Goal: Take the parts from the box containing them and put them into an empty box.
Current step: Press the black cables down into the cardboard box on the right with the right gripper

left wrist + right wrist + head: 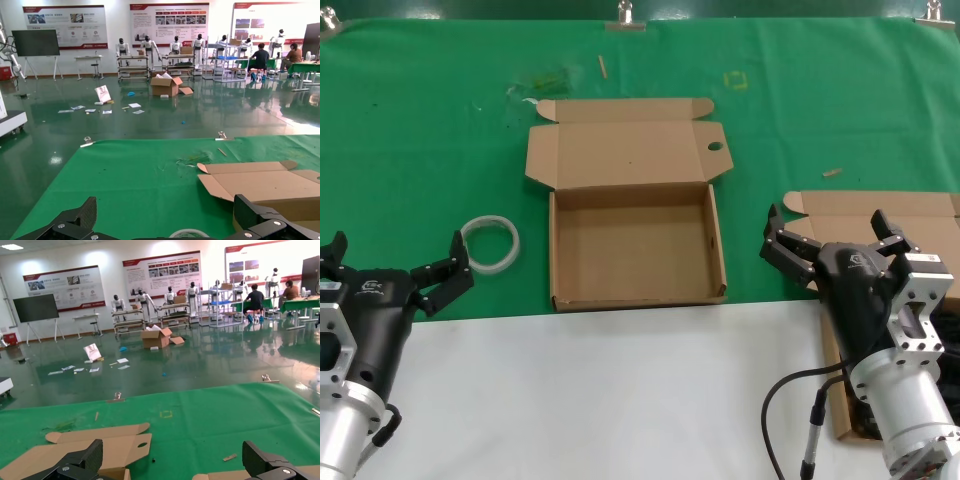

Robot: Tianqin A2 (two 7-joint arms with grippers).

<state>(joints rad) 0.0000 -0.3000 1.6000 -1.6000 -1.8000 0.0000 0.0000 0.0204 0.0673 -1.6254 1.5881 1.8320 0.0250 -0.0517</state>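
The left end effector (398,262) hangs spread open beside the empty box (635,245). The right end effector (828,231) is likewise spread above the box containing them (880,215). The parts (948,335), barely visible, are judged light and floppy; a coil's bundled middle should be gripped.

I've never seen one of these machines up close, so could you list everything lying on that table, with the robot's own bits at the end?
Empty box: one, brown cardboard, lid hinged open with a small round hole; table centre, on the green cloth.
Second box: one, brown cardboard, lid open; at the right edge, mostly hidden behind the right arm.
Cables: count unclear, black; barely visible beside the right arm.
Tape ring: one, white; left of the empty box.
Green cloth: one, covering the far part of the table.
White surface: near part of the table.
Left end effector: one, black, open; over the near left, close to the tape ring.
Right end effector: one, black, open; over the second box.
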